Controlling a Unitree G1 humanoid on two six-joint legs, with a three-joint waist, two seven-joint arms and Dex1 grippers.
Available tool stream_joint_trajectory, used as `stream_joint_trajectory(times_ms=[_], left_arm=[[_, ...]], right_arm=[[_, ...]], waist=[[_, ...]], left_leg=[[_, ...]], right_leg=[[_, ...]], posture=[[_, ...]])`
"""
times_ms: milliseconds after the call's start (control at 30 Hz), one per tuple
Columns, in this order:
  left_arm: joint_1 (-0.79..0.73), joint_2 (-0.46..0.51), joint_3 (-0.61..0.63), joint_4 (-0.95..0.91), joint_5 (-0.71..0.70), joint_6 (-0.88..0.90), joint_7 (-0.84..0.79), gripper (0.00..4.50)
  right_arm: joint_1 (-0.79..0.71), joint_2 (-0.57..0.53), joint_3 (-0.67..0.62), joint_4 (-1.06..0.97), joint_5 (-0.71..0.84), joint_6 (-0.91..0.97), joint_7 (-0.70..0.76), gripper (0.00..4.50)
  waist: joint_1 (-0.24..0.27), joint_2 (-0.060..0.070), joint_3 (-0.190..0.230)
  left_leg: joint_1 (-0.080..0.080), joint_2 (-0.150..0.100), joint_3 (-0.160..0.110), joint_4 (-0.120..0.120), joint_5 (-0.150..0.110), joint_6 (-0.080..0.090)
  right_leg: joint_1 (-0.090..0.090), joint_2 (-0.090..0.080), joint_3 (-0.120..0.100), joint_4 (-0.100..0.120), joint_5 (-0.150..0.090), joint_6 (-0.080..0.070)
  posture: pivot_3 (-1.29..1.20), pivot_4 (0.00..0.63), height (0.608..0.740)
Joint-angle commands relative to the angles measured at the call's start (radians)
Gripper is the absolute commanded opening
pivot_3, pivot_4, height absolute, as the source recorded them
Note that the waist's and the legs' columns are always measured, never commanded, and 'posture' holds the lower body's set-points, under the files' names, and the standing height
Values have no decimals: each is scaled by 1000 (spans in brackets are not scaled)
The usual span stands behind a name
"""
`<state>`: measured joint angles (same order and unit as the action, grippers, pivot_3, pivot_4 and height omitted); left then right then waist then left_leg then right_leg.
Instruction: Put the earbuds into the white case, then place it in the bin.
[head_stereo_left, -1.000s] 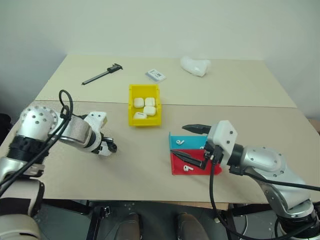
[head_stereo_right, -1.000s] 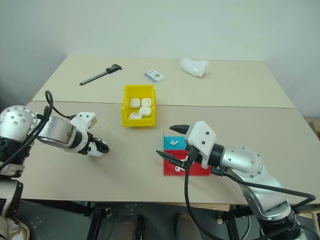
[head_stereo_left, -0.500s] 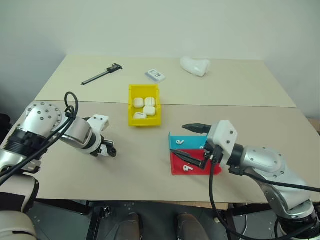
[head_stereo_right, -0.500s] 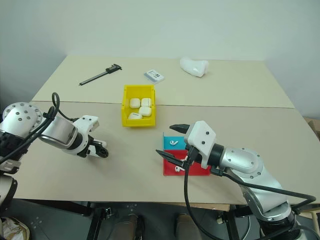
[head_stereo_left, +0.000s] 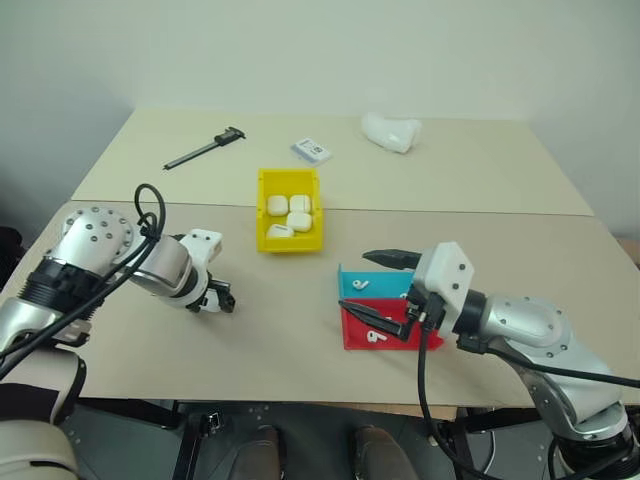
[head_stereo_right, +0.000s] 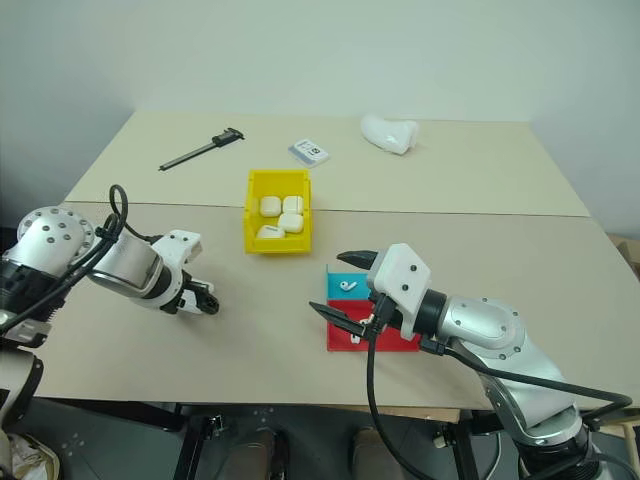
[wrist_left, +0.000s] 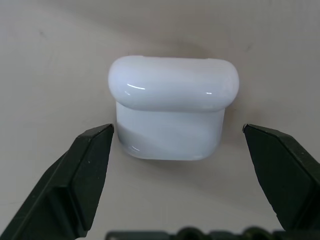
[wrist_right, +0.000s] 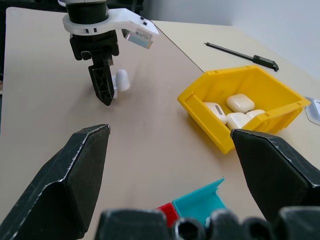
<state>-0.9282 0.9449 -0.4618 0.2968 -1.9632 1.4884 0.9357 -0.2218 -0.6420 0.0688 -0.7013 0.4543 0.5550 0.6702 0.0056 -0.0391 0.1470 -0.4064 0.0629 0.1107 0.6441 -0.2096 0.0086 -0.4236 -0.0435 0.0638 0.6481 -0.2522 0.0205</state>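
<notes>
**Left gripper poised over the case, earbuds in the tray**

No brand or wording can be read anywhere; the small card (head_stereo_left: 311, 150) toward the far edge of the table (head_stereo_left: 480, 170) carries dark print too small to make out; the case (wrist_left: 172, 107) is plain glossy white with no marking.

The case stands on the table near the left end of the near edge, lid shut, with the left gripper (head_stereo_left: 218, 300) pointing steeply down over it; in the head views the gripper hides most of the case; in the left wrist view its fingers (wrist_left: 82, 180) stand wide apart, one on each side of the case and clear of it; the right wrist view shows the case (wrist_right: 122, 80) just beside those fingers.

The right gripper (head_stereo_left: 383, 290) hangs level over the tray (head_stereo_left: 355, 335) near the near edge, its jaws spread and empty; its lower finger crosses the red half and covers part of it; one earbud (head_stereo_left: 362, 283) lies in the blue half, another (head_stereo_left: 375, 337) in the red.

The bin (head_stereo_left: 265, 215) sits at the middle of the table and holds four white cases (head_stereo_left: 290, 212); their lids cannot be told open or shut.

Near the far edge lie a caliper (head_stereo_left: 205, 148) toward the left corner and a lumpy white object (head_stereo_left: 390, 130); what it is cannot be told.
</notes>
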Motion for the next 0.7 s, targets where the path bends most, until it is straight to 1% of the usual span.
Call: stream_joint_trajectory(times_ms=[33, 100, 133, 200, 267, 300, 433, 567, 633, 700], left_arm=[[-29, 0, 9, -7, -9, -3, 4, 4500], [-31, 2, 2, -12, -9, -2, 6, 4500], [-25, 2, 5, -16, -9, -7, 12, 4100], [-29, 8, -6, -14, -9, 4, 1, 3604], [-29, 14, -14, -14, -9, 14, -11, 2861], [-25, 17, -14, -16, -9, 12, -9, 2741], [-22, 43, -4, -35, -9, 12, -40, 2741], [2, 120, 14, -114, -9, -7, -59, 2741], [22, 173, 56, -173, -9, -38, -82, 2741], [62, 210, 160, -239, 54, -85, -163, 2741]], right_arm=[[-2, -2, -12, -44, 12, 3, -6, 4475], [-1, -3, -13, -46, 11, 4, -7, 4475], [-1, -3, -13, -47, 10, 4, -7, 4500], [-1, -4, -15, -48, 10, 4, -6, 4500], [-1, -6, -17, -48, 9, 3, -4, 4500], [-1, -7, -17, -47, 9, 3, -3, 4500], [-4, -9, -17, -42, 9, -1, 3, 4500], [-3, -14, -20, -26, 10, -15, 22, 4500], [-2, -19, -25, -14, 8, -23, 35, 4500], [-1, -28, -32, 3, 7, -34, 53, 4500]], waist=[[0, 0, 0], [0, 0, 0], [0, 0, 0], [0, 0, 0], [1, 0, 0], [1, 0, 0], [0, 0, 0], [-4, 0, 0], [-6, 0, 0], [-7, 0, 0]], left_leg=[[0, 0, 0, 0, 0, 0], [0, 0, 0, 0, 0, 0], [0, 0, 0, 0, 0, 0], [0, 0, 0, 0, 0, 0], [0, 0, 0, 0, 0, 0], [0, 0, 0, 0, 0, 0], [0, 0, 0, 0, 0, 0], [0, 0, 0, 0, 0, 0], [0, 0, 0, 0, 0, 0], [0, 0, 0, 0, 0, 0]], right_leg=[[0, 0, 0, 0, 0, 0], [0, 0, 0, 0, 0, 0], [0, 0, 0, 0, 0, 0], [0, 0, 0, 0, 0, 0], [0, 0, 0, 0, 0, 0], [0, 0, 0, 0, 0, 0], [0, 0, 0, 0, 0, 0], [0, 0, 0, 0, 0, 0], [0, 0, 0, 0, 0, 0], [0, 0, 0, 0, 0, 0]], posture=[[0, 150, 740], [0, 150, 740], [0, 150, 740], [0, 150, 740], [0, 150, 740], [0, 150, 740], [0, 150, 740], [0, 150, 740], [0, 150, 740], [0, 150, 740]])
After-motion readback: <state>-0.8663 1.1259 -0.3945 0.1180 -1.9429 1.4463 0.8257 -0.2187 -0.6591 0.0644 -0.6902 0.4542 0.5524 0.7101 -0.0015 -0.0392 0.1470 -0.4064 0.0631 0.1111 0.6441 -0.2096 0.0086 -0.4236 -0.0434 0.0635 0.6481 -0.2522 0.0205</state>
